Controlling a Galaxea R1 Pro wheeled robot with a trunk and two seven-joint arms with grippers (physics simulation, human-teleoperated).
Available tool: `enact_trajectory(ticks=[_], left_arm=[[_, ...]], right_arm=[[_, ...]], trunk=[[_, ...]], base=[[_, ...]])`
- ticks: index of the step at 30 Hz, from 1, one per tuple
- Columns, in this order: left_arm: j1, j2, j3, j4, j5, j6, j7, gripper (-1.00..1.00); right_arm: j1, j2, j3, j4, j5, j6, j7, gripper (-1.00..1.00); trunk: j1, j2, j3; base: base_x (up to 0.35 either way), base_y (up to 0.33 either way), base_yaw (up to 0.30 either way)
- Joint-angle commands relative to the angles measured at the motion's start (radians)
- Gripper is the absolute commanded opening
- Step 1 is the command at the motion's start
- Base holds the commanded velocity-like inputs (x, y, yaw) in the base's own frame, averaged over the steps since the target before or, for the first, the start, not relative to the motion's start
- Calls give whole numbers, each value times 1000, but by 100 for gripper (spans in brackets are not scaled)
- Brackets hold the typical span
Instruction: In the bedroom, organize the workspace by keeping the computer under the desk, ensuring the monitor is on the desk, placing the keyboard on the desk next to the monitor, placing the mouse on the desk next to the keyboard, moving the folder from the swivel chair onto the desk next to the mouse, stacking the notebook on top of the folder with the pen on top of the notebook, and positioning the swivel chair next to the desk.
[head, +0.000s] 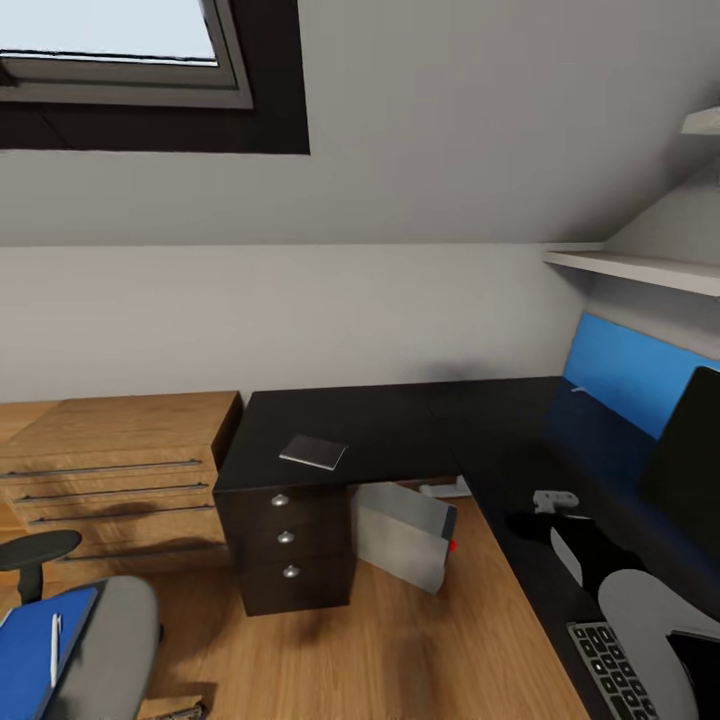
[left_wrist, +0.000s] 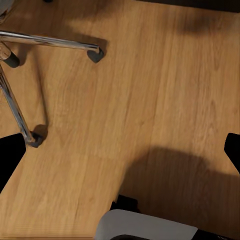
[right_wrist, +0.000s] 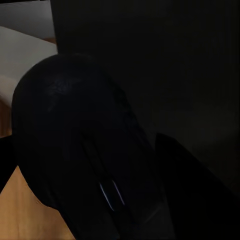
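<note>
Jaws of the right gripper are closing around the small black oval mouse (right_wrist: 75, 150), carrying it over the black L-shaped worktop (head: 400, 430); next, placing beside the slim dark keyboard (head: 610, 665).

Your right arm (head: 650, 610) reaches forward low at the head view's right edge. Your right gripper (right_wrist: 95, 200) is closed around the mouse (right_wrist: 75, 145). Your left gripper's fingers (left_wrist: 10, 155) are spread wide, pointing down.
</note>
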Motion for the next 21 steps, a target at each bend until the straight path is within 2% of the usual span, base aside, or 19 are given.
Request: enact_trajectory(ticks=[1, 6, 11, 21], left_arm=[[0, 0, -9, 0, 4, -3, 5, 100], [0, 0, -9, 0, 5, -3, 4, 100], [0, 0, -9, 0, 5, -3, 3, 100], [0, -1, -9, 0, 4, -3, 3, 100]], right_arm=[[0, 0, -8, -2, 16, 3, 6, -100], [0, -6, -7, 9, 32, -5, 5, -100], [0, -10, -7, 19, 65, -7, 2, -100], [0, -28, -7, 34, 71, -4, -1, -100]], trunk=[[0, -1, -1], [0, -1, -1], [0, -1, -1], [0, -1, -1]], base=[[-75, 0, 0], [-49, 0, 0], [-118, 0, 0], [-101, 0, 0]])
